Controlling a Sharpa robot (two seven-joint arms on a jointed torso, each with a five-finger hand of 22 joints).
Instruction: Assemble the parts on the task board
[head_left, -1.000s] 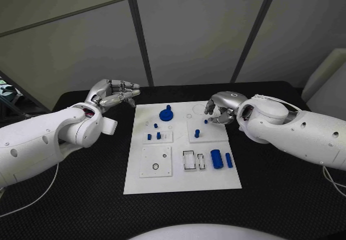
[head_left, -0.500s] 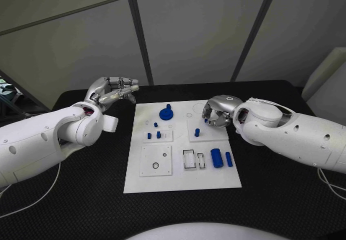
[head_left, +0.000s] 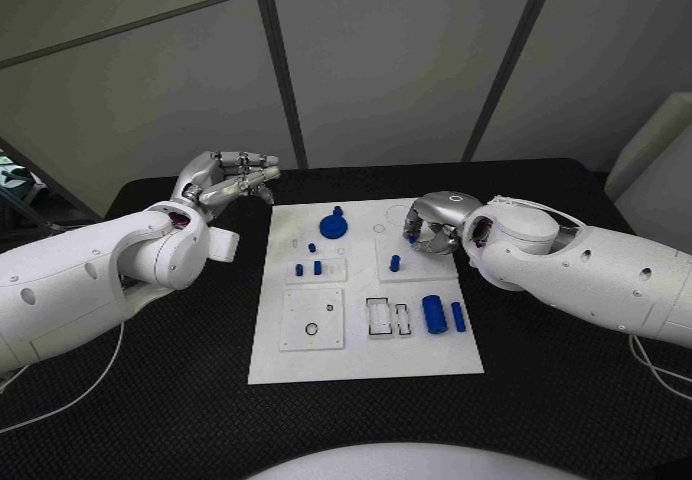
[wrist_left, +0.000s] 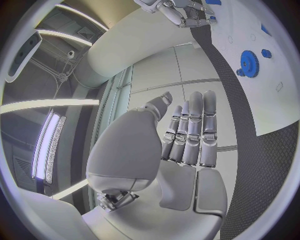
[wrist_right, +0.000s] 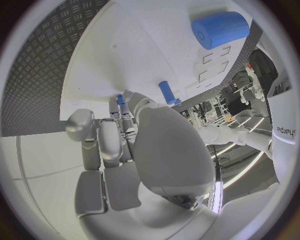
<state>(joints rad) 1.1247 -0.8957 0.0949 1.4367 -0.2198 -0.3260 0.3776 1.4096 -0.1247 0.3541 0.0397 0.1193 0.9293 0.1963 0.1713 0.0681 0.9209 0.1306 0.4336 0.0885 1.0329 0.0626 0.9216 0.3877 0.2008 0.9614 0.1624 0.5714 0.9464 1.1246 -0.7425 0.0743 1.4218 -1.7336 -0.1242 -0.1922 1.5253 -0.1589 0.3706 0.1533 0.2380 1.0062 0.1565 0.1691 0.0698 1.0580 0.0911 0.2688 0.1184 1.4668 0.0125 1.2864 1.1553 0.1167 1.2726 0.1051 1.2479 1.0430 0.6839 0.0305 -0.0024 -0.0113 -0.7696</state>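
While the right hand (head_left: 437, 226) is curled over the task board's (head_left: 368, 360) far right corner, a small blue part (wrist_right: 120, 99) is pinched at its fingertips; the left hand (head_left: 224, 182) is held off the board's far left corner, fingers straight and empty.

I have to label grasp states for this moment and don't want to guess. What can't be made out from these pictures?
- How firmly the right hand holds the small blue part: the pictures show it at the fingertips, but not how hard they press.
- The small holes on the task board: too small to tell empty from filled in the head view.
- The blue gear: distorted near the left wrist view's rim.
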